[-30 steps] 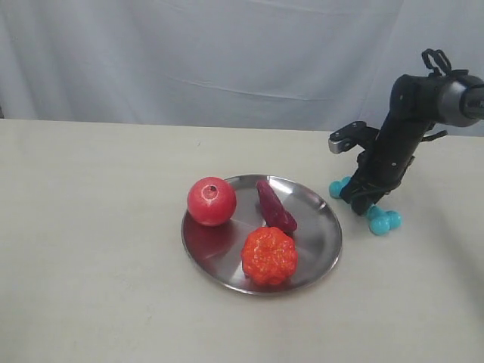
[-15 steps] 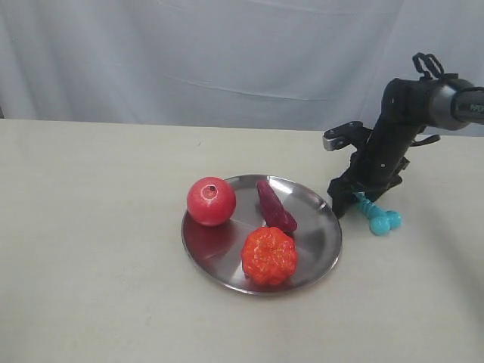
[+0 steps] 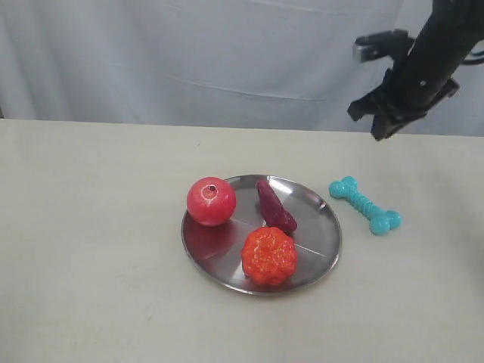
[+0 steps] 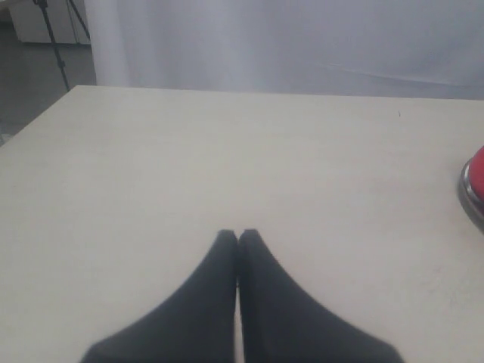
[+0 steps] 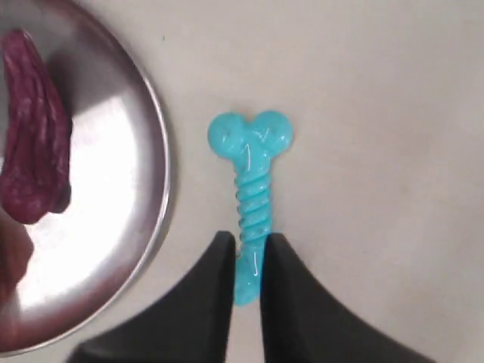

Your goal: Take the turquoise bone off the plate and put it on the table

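Note:
The turquoise bone (image 3: 364,205) lies flat on the table (image 3: 91,227), just right of the silver plate (image 3: 319,227) and off it. My right gripper (image 3: 366,125) hangs high above the bone, in front of the backdrop, open and holding nothing. In the right wrist view the bone (image 5: 252,174) shows far below through the narrow gap of the gripper (image 5: 246,240), beside the plate's rim (image 5: 155,189). My left gripper (image 4: 238,234) is shut and empty over bare table, outside the exterior view.
On the plate sit a red pomegranate toy (image 3: 211,201), a dark purple oblong toy (image 3: 274,206) and an orange-red knobbly toy (image 3: 268,255). A grey-blue cloth backdrop (image 3: 189,53) hangs behind the table. The plate's edge (image 4: 470,195) shows in the left wrist view.
My right gripper was down at the bone on the table; it has let go and risen up and away. The bone stays on the table beside the plate.

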Robot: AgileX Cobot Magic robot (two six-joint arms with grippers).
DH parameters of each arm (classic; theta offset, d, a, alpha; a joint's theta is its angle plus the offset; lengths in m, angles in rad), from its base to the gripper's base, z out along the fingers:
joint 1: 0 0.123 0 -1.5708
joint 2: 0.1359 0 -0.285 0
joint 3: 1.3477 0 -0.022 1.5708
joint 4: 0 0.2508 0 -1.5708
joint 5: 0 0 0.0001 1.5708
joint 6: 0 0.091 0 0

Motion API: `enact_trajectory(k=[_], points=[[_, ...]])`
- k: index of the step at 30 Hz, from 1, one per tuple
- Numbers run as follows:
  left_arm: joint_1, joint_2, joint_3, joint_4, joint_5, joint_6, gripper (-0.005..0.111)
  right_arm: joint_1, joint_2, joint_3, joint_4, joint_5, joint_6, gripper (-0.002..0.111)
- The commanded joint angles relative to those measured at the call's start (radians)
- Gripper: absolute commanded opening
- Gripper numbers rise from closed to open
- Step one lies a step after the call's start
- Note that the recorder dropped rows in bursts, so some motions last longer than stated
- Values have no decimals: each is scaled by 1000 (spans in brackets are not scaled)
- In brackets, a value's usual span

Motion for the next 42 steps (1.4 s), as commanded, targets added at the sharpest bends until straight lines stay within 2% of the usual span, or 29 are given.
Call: enact_trajectory(k=[1,9,15,21,26,42], points=[[4,-1,3,-4,-5,-4,0,29,-226,115,23,-91,16,-1],[4,-1,3,-4,-5,-4,0,46,-867,757,59,-717,119,-1],[4,-1,3,-4,-5,-4,0,46,-1285,1034,202,-886,119,-1],[4,-1,3,-4,-5,-4,0,46,-1561,1147,254,-895,119,-1],[4,-1,3,-4,-5,-4,0,46,-1702,1195,299,-881,136,-1],[4,-1,3,-4,-5,-4,0,46,-1918,1203,299,-864,148,-1]])
